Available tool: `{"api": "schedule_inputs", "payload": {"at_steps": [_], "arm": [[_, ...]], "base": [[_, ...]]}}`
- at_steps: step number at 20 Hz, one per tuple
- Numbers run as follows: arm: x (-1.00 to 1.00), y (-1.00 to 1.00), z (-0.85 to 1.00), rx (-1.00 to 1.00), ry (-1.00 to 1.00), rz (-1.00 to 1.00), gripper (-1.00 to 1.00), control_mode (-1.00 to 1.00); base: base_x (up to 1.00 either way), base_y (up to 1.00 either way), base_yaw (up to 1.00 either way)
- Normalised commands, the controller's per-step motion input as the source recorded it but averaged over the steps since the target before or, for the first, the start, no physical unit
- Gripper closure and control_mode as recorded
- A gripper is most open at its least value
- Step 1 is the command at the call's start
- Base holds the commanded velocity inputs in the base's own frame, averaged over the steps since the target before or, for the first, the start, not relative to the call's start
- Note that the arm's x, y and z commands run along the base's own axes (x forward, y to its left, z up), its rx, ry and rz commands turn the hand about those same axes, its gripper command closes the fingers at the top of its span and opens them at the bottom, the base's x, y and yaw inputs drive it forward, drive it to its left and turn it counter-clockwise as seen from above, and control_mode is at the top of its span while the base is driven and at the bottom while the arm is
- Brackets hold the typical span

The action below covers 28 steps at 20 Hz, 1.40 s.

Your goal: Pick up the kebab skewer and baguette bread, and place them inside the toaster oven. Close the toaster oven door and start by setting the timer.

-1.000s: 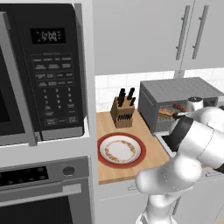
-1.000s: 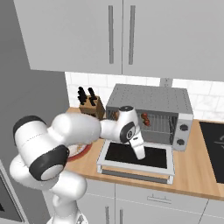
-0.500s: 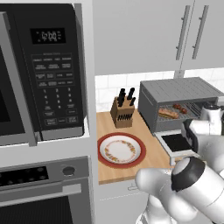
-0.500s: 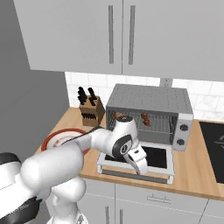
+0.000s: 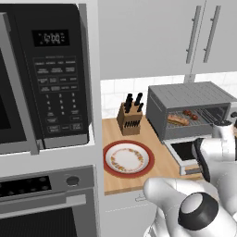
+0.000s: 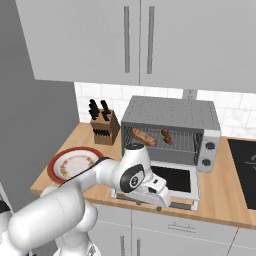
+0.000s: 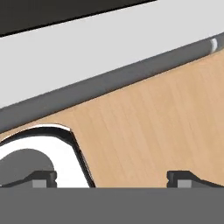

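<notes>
A plate (image 6: pixel 72 165) sits at 9 o'clock on the tabletop (image 6: pixel 220 192), a knife block (image 6: pixel 104 129) behind it. The gripper (image 7: pixel 111 178), fingers spread wide and empty, hovers by the door (image 6: pixel 175 182) lying open. At 12 o'clock the oven (image 6: pixel 172 131) holds the bread (image 6: pixel 144 137), with the skewer (image 6: pixel 167 136) at its 3 o'clock.

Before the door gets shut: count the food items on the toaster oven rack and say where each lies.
2. The baguette bread lies on the left of the rack inside the toaster oven; the kebab skewer lies beside it, nearer the middle. Nothing else shows there, though the far corners are dim.
</notes>
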Motion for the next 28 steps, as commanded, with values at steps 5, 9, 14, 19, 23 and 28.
{"api": "schedule_inputs", "payload": {"at_steps": [5,9,14,19,23,28], "arm": [[0.00,-0.14,-0.42,0.05,0.09,0.38,-1.00,-1.00],[0.04,-0.12,-0.51,0.11,0.07,0.24,-1.00,-1.00],[0.62,0.00,-0.27,0.12,0.07,0.03,-1.00,-1.00],[0.61,-0.11,-0.20,0.12,0.07,0.00,-1.00,-1.00],[0.32,-0.03,-0.21,0.15,0.06,0.00,-1.00,-1.00],[0.47,0.00,0.05,0.13,-0.01,0.00,-1.00,-1.00]], "base": [[0.00,0.00,0.00],[0.00,0.00,0.00],[0.00,0.00,0.00],[0.00,0.00,0.00],[0.00,0.00,0.00],[0.00,0.00,0.00]]}}
